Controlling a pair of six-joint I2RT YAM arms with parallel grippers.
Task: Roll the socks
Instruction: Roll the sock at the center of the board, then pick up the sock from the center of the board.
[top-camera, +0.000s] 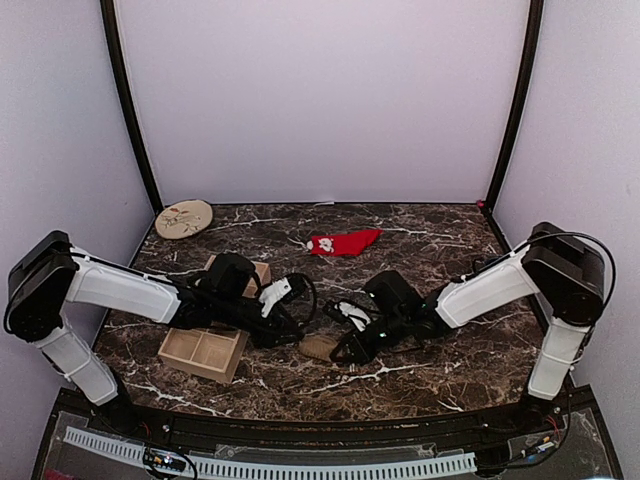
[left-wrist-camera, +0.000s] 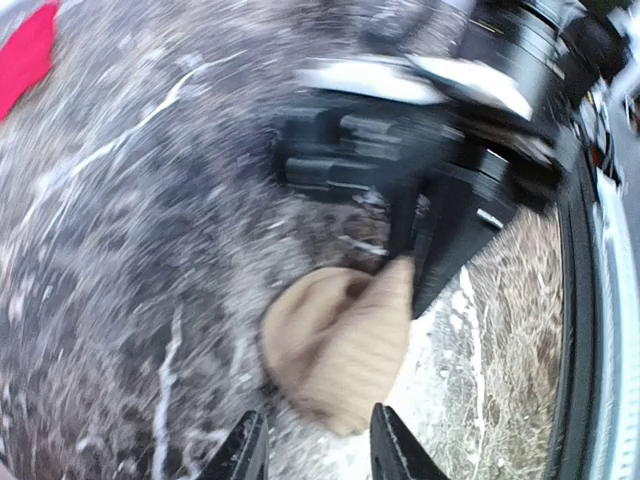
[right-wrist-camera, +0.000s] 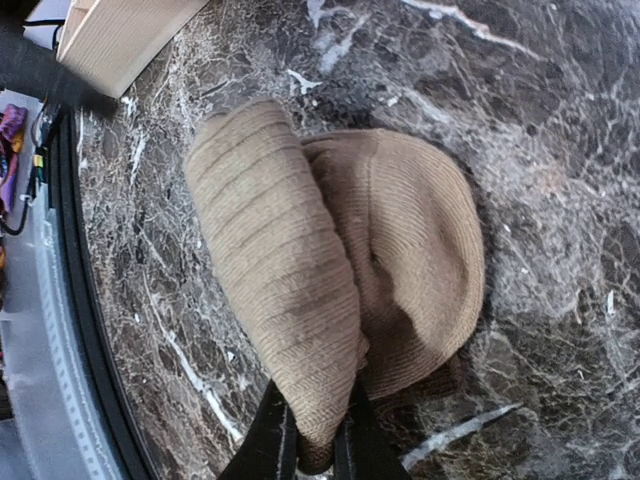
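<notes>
The tan sock lies folded over itself on the marble near the front edge, its ribbed cuff end pinched between my right gripper's shut fingers. From above, that tan sock sits between the two grippers, with the right gripper at its right end. My left gripper is open just short of the tan sock, nothing between its fingers; this view is motion-blurred. The left gripper is at the sock's left side. The red sock lies flat farther back, apart from both grippers.
A wooden compartment tray sits under the left forearm at front left, its corner in the right wrist view. A round plate rests at the back left. The table's front edge is close to the tan sock.
</notes>
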